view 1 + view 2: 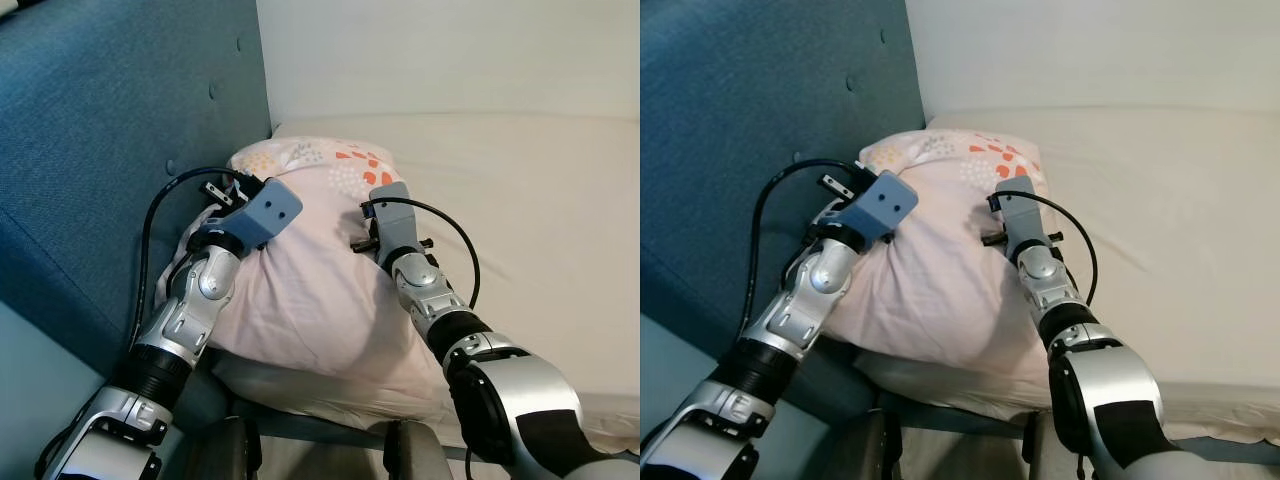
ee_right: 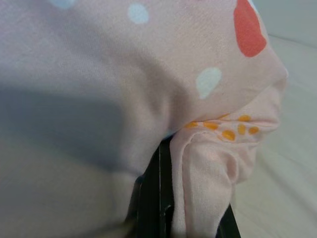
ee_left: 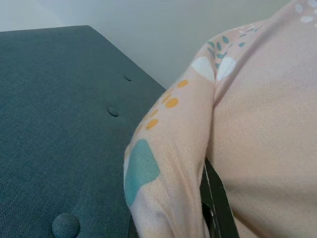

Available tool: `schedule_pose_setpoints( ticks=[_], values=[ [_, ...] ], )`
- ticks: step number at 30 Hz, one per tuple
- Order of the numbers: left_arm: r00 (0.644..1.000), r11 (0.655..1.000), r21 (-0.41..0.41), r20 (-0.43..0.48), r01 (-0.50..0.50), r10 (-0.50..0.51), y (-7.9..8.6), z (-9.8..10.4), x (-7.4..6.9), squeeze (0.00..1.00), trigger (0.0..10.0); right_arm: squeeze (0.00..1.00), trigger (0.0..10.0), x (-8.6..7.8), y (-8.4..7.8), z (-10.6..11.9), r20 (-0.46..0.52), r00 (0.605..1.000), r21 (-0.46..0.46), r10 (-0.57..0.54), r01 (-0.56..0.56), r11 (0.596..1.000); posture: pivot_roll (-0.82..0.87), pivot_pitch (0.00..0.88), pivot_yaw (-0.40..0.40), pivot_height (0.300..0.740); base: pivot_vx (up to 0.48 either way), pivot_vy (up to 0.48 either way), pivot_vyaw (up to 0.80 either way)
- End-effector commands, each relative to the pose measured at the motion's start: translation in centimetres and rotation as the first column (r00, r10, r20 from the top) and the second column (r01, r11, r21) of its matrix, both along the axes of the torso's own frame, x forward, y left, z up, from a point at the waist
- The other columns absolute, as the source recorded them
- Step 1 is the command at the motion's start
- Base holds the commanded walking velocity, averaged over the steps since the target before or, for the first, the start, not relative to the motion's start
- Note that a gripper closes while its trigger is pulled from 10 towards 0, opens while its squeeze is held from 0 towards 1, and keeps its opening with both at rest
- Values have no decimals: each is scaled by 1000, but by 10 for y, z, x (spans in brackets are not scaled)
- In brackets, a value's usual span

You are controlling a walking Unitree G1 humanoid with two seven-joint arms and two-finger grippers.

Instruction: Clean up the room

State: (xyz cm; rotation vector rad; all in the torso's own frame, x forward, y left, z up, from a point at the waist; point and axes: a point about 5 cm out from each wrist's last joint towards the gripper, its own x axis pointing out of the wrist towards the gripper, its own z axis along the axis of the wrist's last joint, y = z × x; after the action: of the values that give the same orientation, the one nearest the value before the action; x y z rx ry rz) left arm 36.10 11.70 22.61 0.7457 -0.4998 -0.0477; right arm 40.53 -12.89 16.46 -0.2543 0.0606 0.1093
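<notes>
The one pink patterned pillow (image 1: 310,270) lies at the bed's head end, at eleven o'clock on the cream mattress (image 1: 520,200), against the blue headboard (image 1: 100,120). Two grippers, left gripper (image 3: 210,198) and right gripper (image 2: 173,198), each pinch a fold; moving them together should keep it level

Pillow (image 1: 300,290): soft matt cotton-like cloth, pale pink, printed dots and leaf shapes, fine knit grain visible in wrist views, creased where pinched. Headboard (image 1: 100,130): teal woven fabric, coarse matt weave, fabric-covered buttons. Mattress sheet (image 1: 520,200): cream cloth, smooth, matt. Arms: brushed silver metal, semi-gloss; wrist housings blue-grey matt plastic; cables black rubbery gloss.
</notes>
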Motion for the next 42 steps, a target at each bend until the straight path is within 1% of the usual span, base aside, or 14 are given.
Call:
schedule_pose_setpoints(
  ticks=[1,5,10,13,14,15,16,17,25,26,28,30,32,42],
  values=[
    [995,999,-37,102,3,1,2,21,-6,0,10000,0,10000,-1,1,-3,-3,1000,2,5,-5,1000,231,204,8,597,0,0,0],
    [995,999,-42,104,1,3,2,22,-6,0,10000,16,10000,-1,0,-3,-1,1000,0,0,0,1000,232,204,9,597,0,0,0],
    [995,999,-53,97,5,1,-1,22,-9,0,10000,1000,10000,-1,-2,-2,5,1000,-15,-11,11,1000,233,205,11,597,0,0,0],
    [996,998,-61,88,14,-8,-5,19,-11,0,10000,1000,10000,-1,-6,-3,7,999,-61,-43,43,997,234,207,11,597,0,0,0],
    [997,998,-66,79,22,-17,-8,17,-12,0,10000,514,10000,-1,-9,-5,7,998,-81,-64,64,995,234,207,11,597,0,0,0],
    [997,998,-66,79,22,-17,-8,17,-12,0,10000,514,10000,-1,-9,-5,7,998,-81,-64,64,995,234,207,11,597,0,0,0],
    [997,997,-69,72,31,-26,-11,15,-13,0,10000,51,10000,-2,-11,-6,8,997,-97,-82,83,992,234,207,13,597,0,0,0],
    [997,997,-74,63,38,-34,-14,13,-14,0,10000,0,10000,-2,-13,-7,8,995,-104,-95,95,990,234,207,13,597,0,0,0],
    [995,991,-94,20,100,-98,-32,2,-25,0,10000,90,10000,-5,-22,-16,-22,991,-93,-134,131,987,233,212,20,597,0,0,0],
    [994,990,-94,18,107,-105,-34,2,-26,0,10000,949,10000,-6,-23,-17,-21,990,-93,-136,134,987,233,212,20,597,0,0,0],
    [994,989,-96,14,110,-110,-35,1,-26,0,10000,1000,10000,-6,-23,-17,-24,990,-85,-140,137,987,232,210,22,597,0,0,0],
    [993,987,-106,8,119,-119,-37,1,-27,0,10000,1000,10000,-7,-27,-20,-13,984,-133,-177,173,976,230,209,23,597,0,0,0],
    [992,986,-111,4,128,-128,-39,1,-28,0,10000,12,10000,-9,-33,-22,-8,973,-144,-229,225,964,229,205,23,597,0,0,0],
    [985,978,-128,-28,165,-170,-46,-4,-31,0,10000,0,10000,-22,-49,-44,-31,928,-57,-371,369,928,214,199,28,597,0,0,0]
  ],
)
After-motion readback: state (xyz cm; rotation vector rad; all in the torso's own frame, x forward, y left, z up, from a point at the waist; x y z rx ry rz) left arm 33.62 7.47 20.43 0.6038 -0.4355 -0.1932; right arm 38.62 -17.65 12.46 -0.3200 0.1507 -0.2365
